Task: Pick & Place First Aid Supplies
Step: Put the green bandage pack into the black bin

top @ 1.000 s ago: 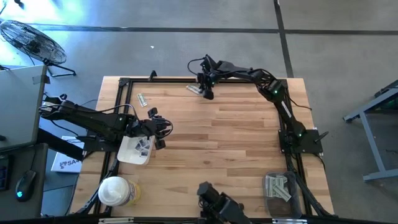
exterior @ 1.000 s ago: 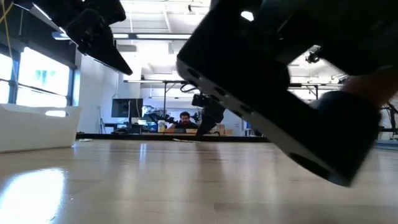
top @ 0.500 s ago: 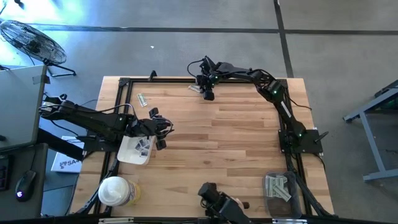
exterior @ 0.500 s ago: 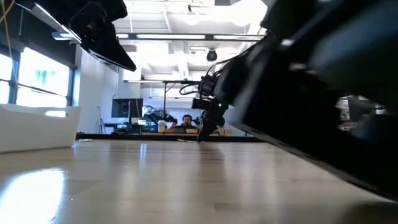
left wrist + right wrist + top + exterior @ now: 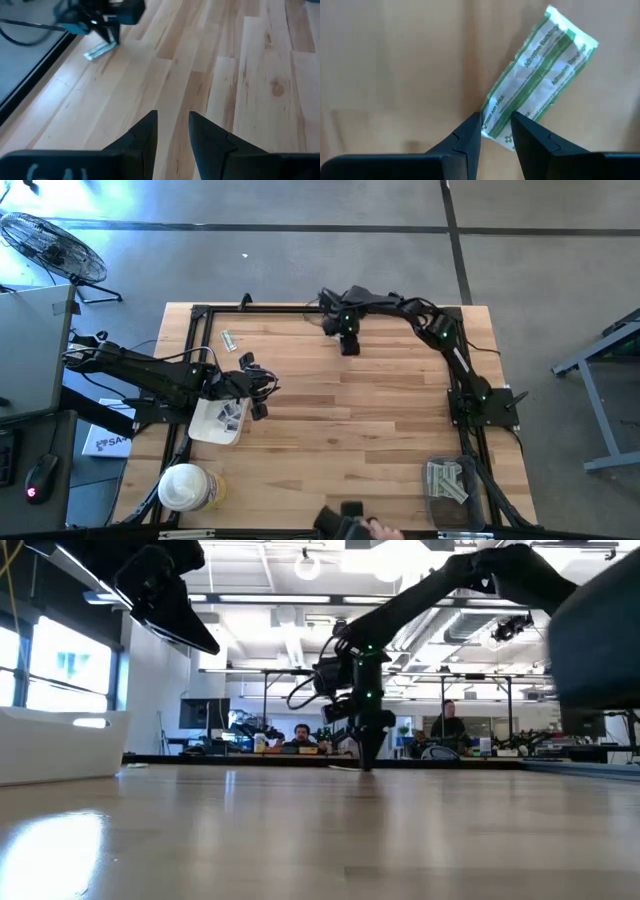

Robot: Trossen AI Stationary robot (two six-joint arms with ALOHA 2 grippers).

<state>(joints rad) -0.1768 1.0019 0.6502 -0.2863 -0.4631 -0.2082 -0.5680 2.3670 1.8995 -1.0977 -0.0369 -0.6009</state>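
Note:
A pale green-printed bandage strip [image 5: 540,65], one of the first aid supplies, lies near the table's far edge; it also shows in the left wrist view [image 5: 99,50]. My right gripper [image 5: 496,131] points straight down over its end [image 5: 347,343], fingers nearly shut on it. My left gripper [image 5: 173,125] hangs open and empty above the table beside the white tray [image 5: 205,430], which holds square white packets [image 5: 230,416]. Another strip [image 5: 229,339] lies flat at the far left. My right gripper has one end of the strip [image 5: 496,112] between its two fingertips [image 5: 470,131], coming from above and pointing down. The fingers sit across a corner of that end. The rest of the strip lies flat on the table, stretching away from the fingers.
A round white-lidded tub [image 5: 184,485] stands at the near left. A dark bin with several strips [image 5: 447,480] sits at the near right. A black frame [image 5: 196,320] runs along the table's edges. Bare wood [image 5: 360,420] fills the middle. People sit in the room behind [image 5: 298,733].
My right gripper has gone along the far edge toward the table's right edge and has tipped upright, so it now points straight down. The strip has slid over the table with it. A dark thing at the near edge has drawn back to the right edge of the low view.

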